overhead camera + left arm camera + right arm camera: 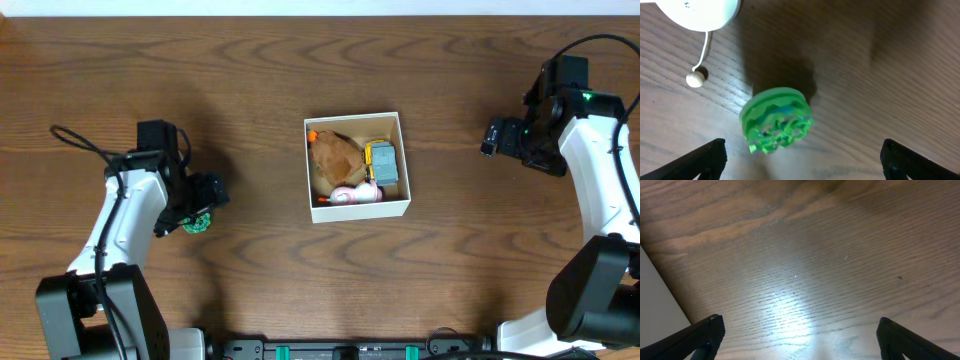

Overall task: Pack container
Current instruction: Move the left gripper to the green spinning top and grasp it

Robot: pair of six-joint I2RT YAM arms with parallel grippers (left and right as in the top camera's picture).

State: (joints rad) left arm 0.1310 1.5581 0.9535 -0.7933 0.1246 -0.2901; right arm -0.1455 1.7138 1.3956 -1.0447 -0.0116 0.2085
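Your overhead picture is bright and even: the desk grain reads sharp, and the container walls glow white without washing out. There's only a soft, faint shadow on the wood by the left arm. On your left wrist view, the green disc is smeared and out of focus, with a dark shadow thrown up and to its right. The white round thing at the top edge is blown out. The left hand fingertips are just black blurs. On the right wrist view, a broad glare patch shines on the wood at lower centre.
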